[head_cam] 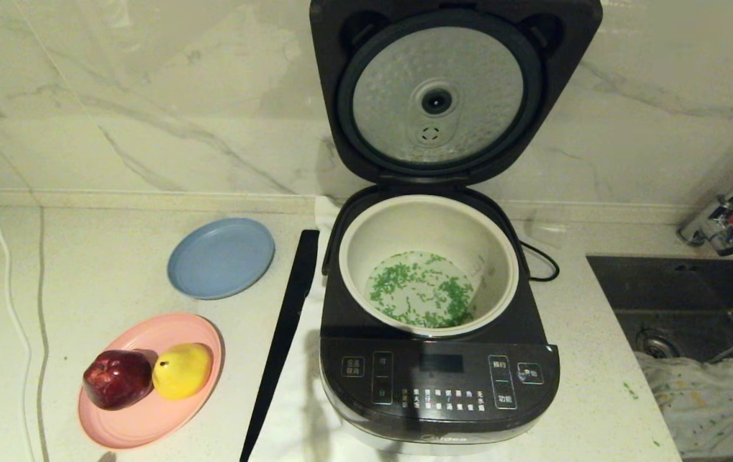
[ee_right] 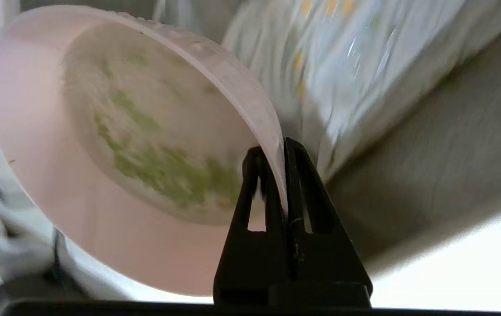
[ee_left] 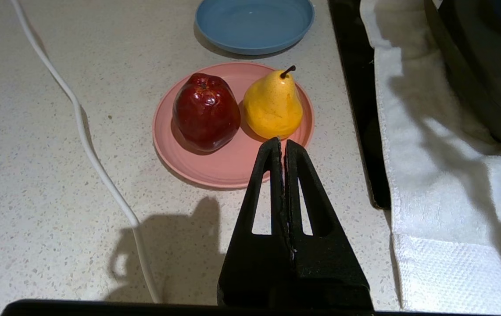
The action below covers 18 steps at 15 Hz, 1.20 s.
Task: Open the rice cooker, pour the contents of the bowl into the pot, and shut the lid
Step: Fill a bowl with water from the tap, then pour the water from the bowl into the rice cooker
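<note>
The rice cooker (head_cam: 437, 378) stands mid-counter with its lid (head_cam: 437, 96) raised, silver underside facing me. Its cream pot (head_cam: 427, 221) holds green and white contents (head_cam: 421, 292) spread over the bottom. Neither arm shows in the head view. In the right wrist view my right gripper (ee_right: 282, 147) is shut on the rim of the pale pink bowl (ee_right: 79, 219), which is tilted; green bits (ee_right: 158, 171) still cling inside it. My left gripper (ee_left: 283, 141) is shut and empty, hovering over the counter near the pink plate.
A pink plate (head_cam: 148, 417) with a red apple (head_cam: 117, 378) and yellow pear (head_cam: 181, 370) and a blue plate (head_cam: 221, 256) lie left of the cooker. A black strip (head_cam: 286, 327) runs beside it. A sink (head_cam: 694, 301) holding a cloth (head_cam: 707, 398) is on the right.
</note>
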Motion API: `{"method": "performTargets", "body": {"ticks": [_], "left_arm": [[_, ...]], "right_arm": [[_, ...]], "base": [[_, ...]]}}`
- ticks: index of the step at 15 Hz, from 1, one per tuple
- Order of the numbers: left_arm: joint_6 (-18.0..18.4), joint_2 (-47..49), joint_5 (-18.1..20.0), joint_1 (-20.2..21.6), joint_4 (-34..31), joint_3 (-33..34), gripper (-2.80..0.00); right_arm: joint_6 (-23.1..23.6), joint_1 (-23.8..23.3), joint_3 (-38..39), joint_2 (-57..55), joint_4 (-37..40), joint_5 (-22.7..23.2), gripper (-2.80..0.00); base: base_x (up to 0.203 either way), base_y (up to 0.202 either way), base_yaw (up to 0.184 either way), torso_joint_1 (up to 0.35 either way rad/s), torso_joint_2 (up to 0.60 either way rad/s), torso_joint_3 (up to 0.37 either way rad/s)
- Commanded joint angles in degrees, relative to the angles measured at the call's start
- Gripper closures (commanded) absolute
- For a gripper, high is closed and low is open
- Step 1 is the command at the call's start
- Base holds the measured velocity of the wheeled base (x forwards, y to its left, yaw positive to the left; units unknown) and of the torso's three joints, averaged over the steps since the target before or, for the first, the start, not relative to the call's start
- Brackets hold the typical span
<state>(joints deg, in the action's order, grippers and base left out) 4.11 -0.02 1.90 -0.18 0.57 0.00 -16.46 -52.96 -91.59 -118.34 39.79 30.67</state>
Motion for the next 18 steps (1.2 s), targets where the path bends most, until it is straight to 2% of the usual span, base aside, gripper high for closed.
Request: {"method": "performTargets", "body": {"ticks": [1,4,6,10,13,18], "left_arm": [[0.02,0.02,0.03,0.01,0.04,0.26,0.00],[0.02,0.02,0.03,0.01,0.04,0.26,0.00],[0.02,0.02,0.03,0.01,0.04,0.26,0.00],[0.02,0.02,0.03,0.01,0.04,0.26,0.00],[0.02,0.09,0.03,0.01,0.04,0.26,0.00],[0.02,0.02,0.03,0.01,0.04,0.26,0.00]], "right_arm": [[1.28,3.59,8.45,11.15,0.20,0.16,0.00],[1.78,11.65,15.36,21.53,1.65,0.20,0.00],[1.64,18.86,18.01,26.41,5.72,0.25,0.00],[-0.42,29.00,21.24,31.17,9.81,-0.03,0.00],[-0.93,37.26,23.02,33.13,11.37,-2.74,0.00],[-7.01,50.47,21.54,36.60,11.97,-5.18,0.00]], "base": [[0.000,0.000,0.000,0.000,0.00,0.000],[0.000,0.000,0.000,0.000,0.00,0.000],[0.000,0.000,0.000,0.000,0.00,0.000],[0.000,0.000,0.000,0.000,0.00,0.000],[0.000,0.000,0.000,0.000,0.00,0.000],[0.000,0.000,0.000,0.000,0.00,0.000]]}}
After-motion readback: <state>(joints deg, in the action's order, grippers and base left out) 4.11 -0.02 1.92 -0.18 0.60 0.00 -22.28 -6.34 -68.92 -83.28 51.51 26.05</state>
